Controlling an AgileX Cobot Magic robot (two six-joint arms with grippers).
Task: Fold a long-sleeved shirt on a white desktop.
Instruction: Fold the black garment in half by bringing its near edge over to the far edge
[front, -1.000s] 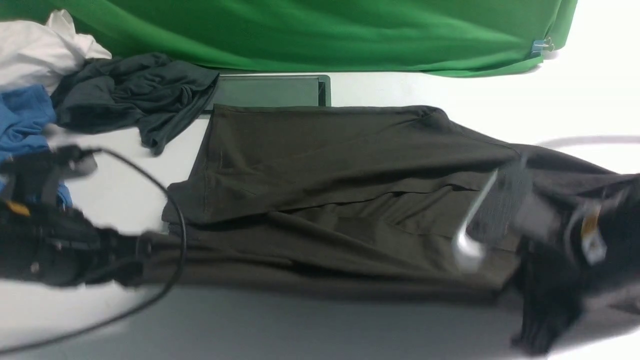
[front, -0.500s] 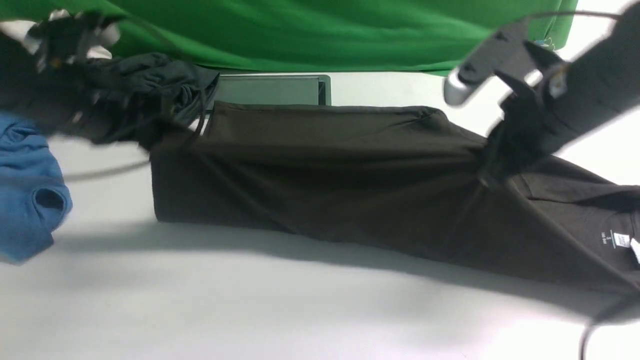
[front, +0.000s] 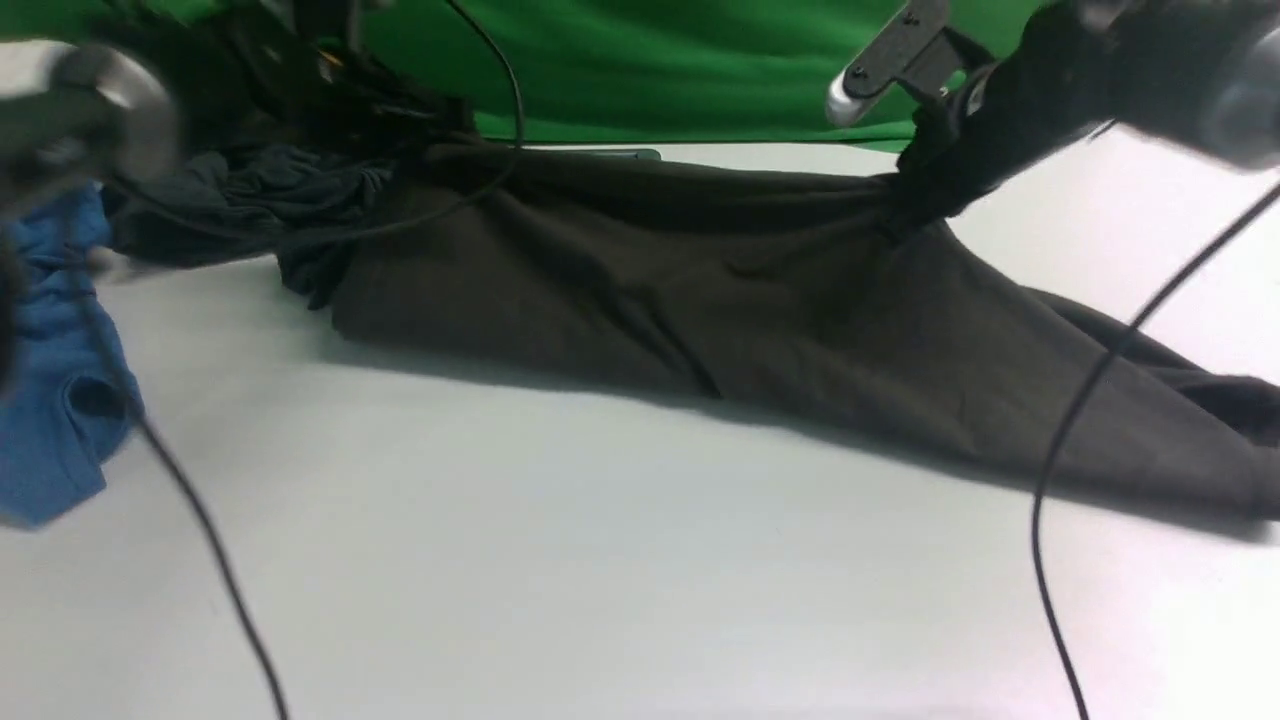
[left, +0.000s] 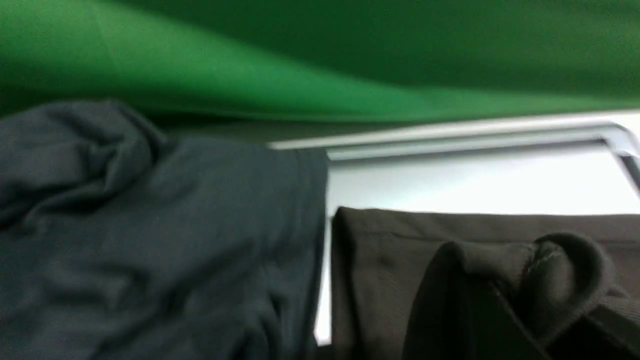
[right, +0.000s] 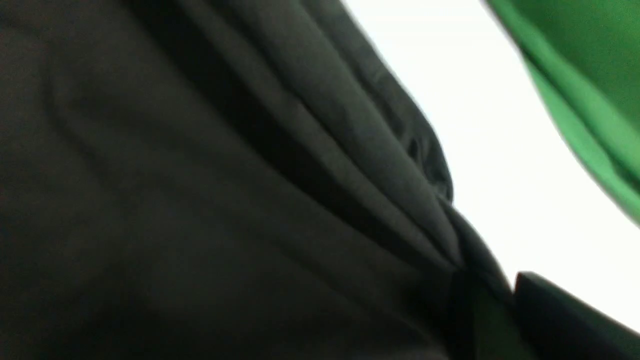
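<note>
The long-sleeved shirt (front: 760, 290), dark olive-brown, lies stretched across the back of the white desktop (front: 600, 560). Its near edge is lifted between my two grippers. My left gripper (front: 420, 135) is shut on a rolled fold of the shirt (left: 545, 270) at the back left, beside the charcoal garment. My right gripper (front: 910, 195) is shut on bunched shirt cloth (right: 350, 200) at the back right, its dark finger (right: 555, 315) showing against the white desktop (right: 475, 125). The neck label and chest print are hidden.
A charcoal garment (front: 250, 200) and a blue shirt (front: 50, 400) lie at the left. The green backdrop (front: 650, 60) hangs behind the table. The silver-framed cable slot (left: 475, 145) is mostly covered in the front view. Black cables (front: 1080, 420) hang over both sides.
Both grippers have carried the shirt's near edge away toward the back of the table. The shirt has folded over itself, and the neck label has gone from view.
</note>
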